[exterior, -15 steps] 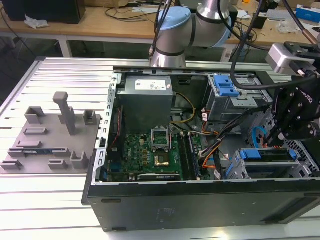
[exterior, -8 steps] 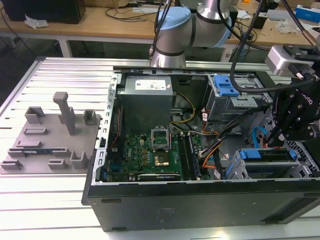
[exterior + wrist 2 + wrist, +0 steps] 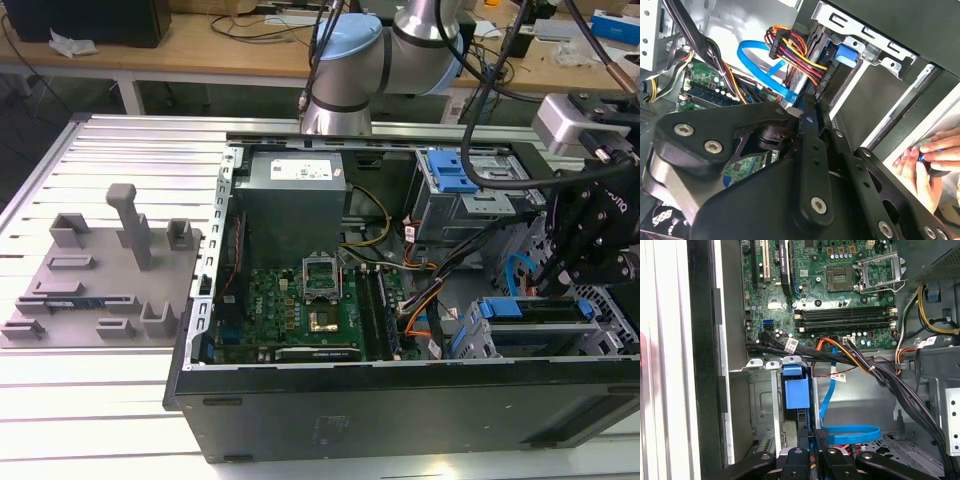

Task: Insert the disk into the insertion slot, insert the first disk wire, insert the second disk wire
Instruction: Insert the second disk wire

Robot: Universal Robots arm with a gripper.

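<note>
The disk (image 3: 530,309), in its blue caddy, lies in the insertion slot (image 3: 478,343) of grey metal at the case's corner on the exterior view's right. In the first wrist view the caddy's blue end (image 3: 797,390) sits in the grey bay (image 3: 760,410). My gripper (image 3: 557,276) hangs just above the disk's end. Its black fingers (image 3: 802,442) stand close together at the black end plug of a flat blue wire (image 3: 850,432). That blue wire (image 3: 756,61) loops down to the fingertips (image 3: 807,112). A bundle of coloured leads (image 3: 792,52) runs to a black plug beside them.
The open case holds a green motherboard (image 3: 300,300), a grey power supply (image 3: 292,195) and a taller cage with a blue latch (image 3: 452,172). Black cable bundles (image 3: 880,375) cross beside the bay. A grey fixture plate (image 3: 95,270) lies outside. A person's hand (image 3: 922,162) is near the case wall.
</note>
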